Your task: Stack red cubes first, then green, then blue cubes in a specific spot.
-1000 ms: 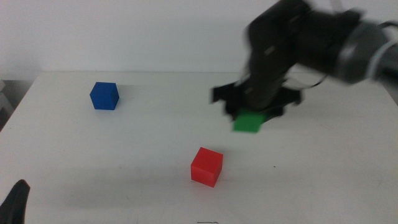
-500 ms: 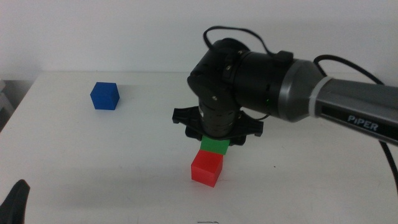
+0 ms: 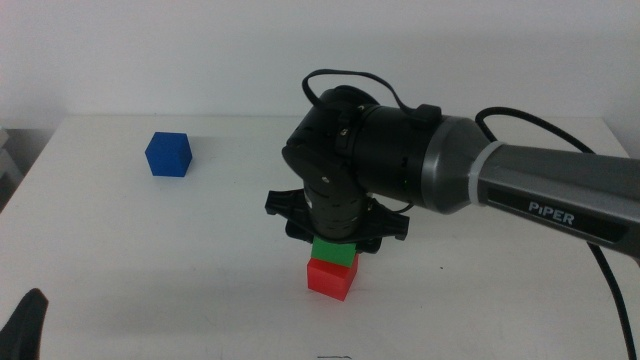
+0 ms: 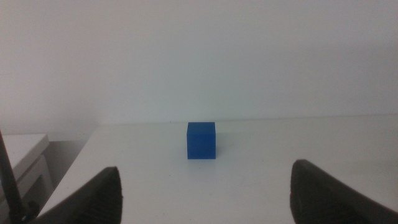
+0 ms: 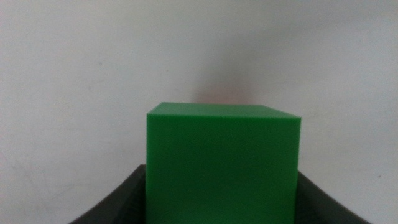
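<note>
Three cubes on a white desk (image 3: 150, 260), two of them stacked near the middle. Right hand (image 3: 335, 240) reaches in from the right side, wrist bent down over the stack, dark body hiding most of the upper cube. Green cube (image 3: 334, 251) sits between the two dark jaws, clenched on its sides; in the right wrist view the green cube (image 5: 222, 163) fills the gap between the jaws, its upper face level, one flat face square to the camera. Green cube rests directly on the red cube (image 3: 331, 277), or just touching it; no gap visible between them from the middle view. Red cube stands flat on the desk, turned slightly so one vertical edge comes toward the camera; the green one above follows about the same turn. Neither cube has a long axis, all sides equal. Both matte, plain faces, bright colour, same size as far as can be judged. A faint reddish tint shows on the desk just beyond the green cube's top edge in the right wrist view. Blue cube (image 3: 168, 154) stands alone toward the far left of the desk, well apart from the stack, flat on its base, deep blue, plain. Left hand (image 3: 25, 325) waits at the near left corner, only a dark tip showing in the middle view; its jaws are spread wide in the left wrist view, holding nothing, with the blue cube (image 4: 201, 140) ahead between them and well apart.
</note>
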`<action>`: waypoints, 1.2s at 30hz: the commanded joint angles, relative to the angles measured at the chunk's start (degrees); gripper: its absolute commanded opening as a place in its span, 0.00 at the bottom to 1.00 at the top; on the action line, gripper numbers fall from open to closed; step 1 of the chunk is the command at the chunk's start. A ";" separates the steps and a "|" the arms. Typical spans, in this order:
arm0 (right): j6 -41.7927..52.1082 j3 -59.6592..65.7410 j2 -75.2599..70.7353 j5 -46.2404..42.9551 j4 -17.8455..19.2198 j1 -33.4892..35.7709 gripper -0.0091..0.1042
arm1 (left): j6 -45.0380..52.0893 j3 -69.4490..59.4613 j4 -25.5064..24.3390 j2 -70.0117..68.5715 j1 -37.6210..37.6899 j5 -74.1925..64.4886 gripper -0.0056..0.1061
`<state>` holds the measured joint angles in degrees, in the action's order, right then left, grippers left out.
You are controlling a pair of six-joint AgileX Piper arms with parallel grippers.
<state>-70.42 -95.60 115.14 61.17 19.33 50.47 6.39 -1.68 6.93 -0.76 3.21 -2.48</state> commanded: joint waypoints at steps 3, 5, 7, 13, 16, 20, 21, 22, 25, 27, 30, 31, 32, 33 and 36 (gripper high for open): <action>-1.33 -1.73 -2.66 -0.63 2.08 0.63 0.07 | -0.25 0.17 0.69 -1.14 0.03 4.83 0.87; -1.99 -1.73 -2.11 -0.63 1.94 0.77 0.07 | -0.25 0.17 0.69 -1.14 0.03 4.83 0.87; -2.04 -1.73 -1.50 -0.51 1.80 0.90 0.07 | -0.25 0.17 0.69 -1.14 0.03 4.83 0.87; -2.04 -1.73 -0.93 -0.15 1.85 0.90 0.07 | -0.25 0.17 0.69 -1.14 0.03 4.83 0.87; -1.85 -1.73 -0.93 -0.34 1.66 0.90 0.64 | -0.25 0.17 0.69 -1.14 0.03 4.83 0.87; -1.85 -1.73 -0.93 -0.34 1.66 0.90 0.78 | -0.25 0.17 0.69 -1.14 0.03 4.83 0.87; -1.85 -1.73 -0.98 -0.41 1.66 0.90 0.81 | -0.25 0.17 0.69 -1.14 0.03 4.83 0.87; -1.60 -1.73 -3.02 0.05 1.61 1.62 0.84 | -0.25 0.17 0.69 -1.14 0.03 4.83 0.87; -1.60 -1.78 -6.36 0.34 2.72 3.19 0.84 | -0.25 0.17 0.69 -1.14 0.03 4.83 0.87; -1.60 -1.78 -9.21 1.47 3.86 4.09 0.84 | -0.25 0.17 0.69 -1.14 0.03 4.83 0.87; -1.60 -1.78 -14.40 5.50 7.77 5.76 0.84 | -0.25 0.17 0.69 -1.14 0.03 4.83 0.87; -1.60 -1.78 -16.16 7.57 9.51 6.32 0.84 | -0.25 0.17 0.69 -1.14 0.03 4.83 0.87; -1.60 -1.78 -17.75 9.88 11.50 7.02 0.84 | -0.25 0.17 0.69 -1.14 0.03 4.83 0.87; -1.49 -1.72 -19.10 11.69 12.98 7.66 0.84 | -0.25 0.17 0.69 -1.14 0.03 4.83 0.87; 4.76 0.14 -24.08 12.59 13.79 8.17 0.84 | -0.25 0.17 0.69 -1.14 0.03 4.83 0.87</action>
<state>-69.49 -95.06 96.22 69.79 29.55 58.40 6.39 -1.68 6.93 -0.76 3.21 -2.48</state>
